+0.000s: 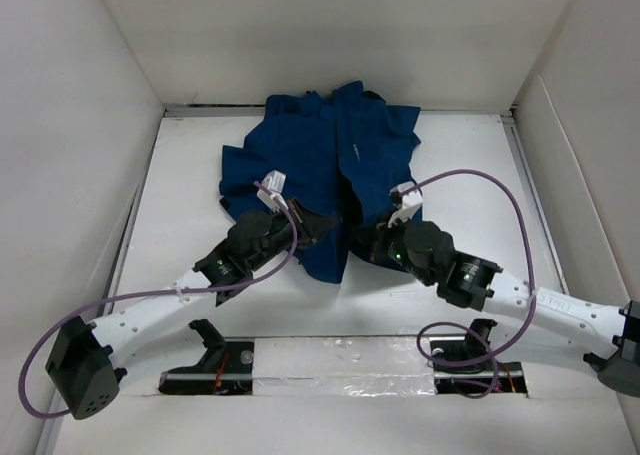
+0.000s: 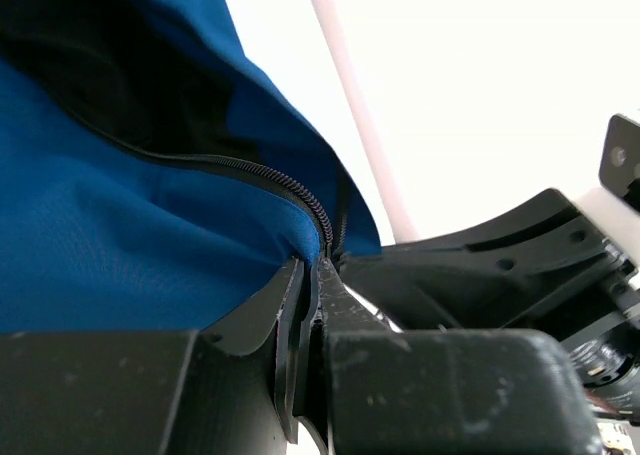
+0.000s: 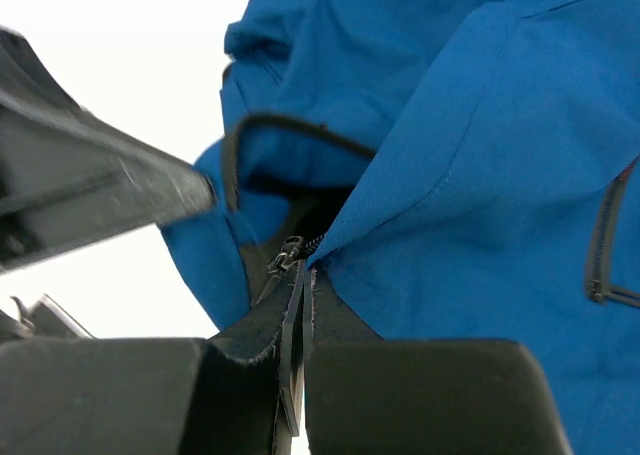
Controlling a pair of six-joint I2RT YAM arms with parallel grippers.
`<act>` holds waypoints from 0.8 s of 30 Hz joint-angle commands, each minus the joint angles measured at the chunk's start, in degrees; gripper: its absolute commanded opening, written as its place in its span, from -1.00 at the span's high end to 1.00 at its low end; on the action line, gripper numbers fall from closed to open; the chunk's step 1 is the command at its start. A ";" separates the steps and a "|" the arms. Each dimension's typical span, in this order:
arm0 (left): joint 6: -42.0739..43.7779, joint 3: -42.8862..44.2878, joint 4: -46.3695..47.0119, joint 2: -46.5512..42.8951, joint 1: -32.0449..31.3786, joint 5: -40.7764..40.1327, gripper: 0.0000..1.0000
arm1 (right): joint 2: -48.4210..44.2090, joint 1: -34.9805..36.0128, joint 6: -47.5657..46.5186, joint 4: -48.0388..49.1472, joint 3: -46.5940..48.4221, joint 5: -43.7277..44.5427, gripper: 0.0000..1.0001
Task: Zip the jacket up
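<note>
jacket [image 1: 340,145] lies unzipped on white table [image 1: 470,165], left jaws and right jaws pinching its hem.

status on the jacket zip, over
Left gripper shut on jacket hem at zipper teeth. Right gripper shut on hem by slider. Front unzipped. Nothing blocking.

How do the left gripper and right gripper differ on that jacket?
The left gripper holds the left front edge of the jacket, the right gripper its right. The left gripper pinches where bare zipper teeth end; the right gripper pinches just under the slider. Both are shut on fabric.
</note>
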 commanded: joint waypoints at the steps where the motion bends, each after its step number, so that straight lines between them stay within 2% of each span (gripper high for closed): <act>1: 1.48 2.80 2.42 0.84 -0.44 0.43 1.00 | -0.71 -0.01 -4.55 1.16 1.02 -2.28 1.00; 9: 2.89 2.10 3.39 1.81 -0.44 2.28 1.00 | -0.54 -0.01 -6.75 -1.11 3.39 -4.65 1.00; 13: 3.59 0.96 4.71 1.55 -0.44 3.16 1.00 | 2.80 -0.01 -8.77 -4.37 7.08 -7.38 1.00; 24: 7.37 0.08 -1.00 0.14 -0.44 3.96 1.00 | 8.60 -0.01 -14.65 -15.79 15.42 -11.16 1.00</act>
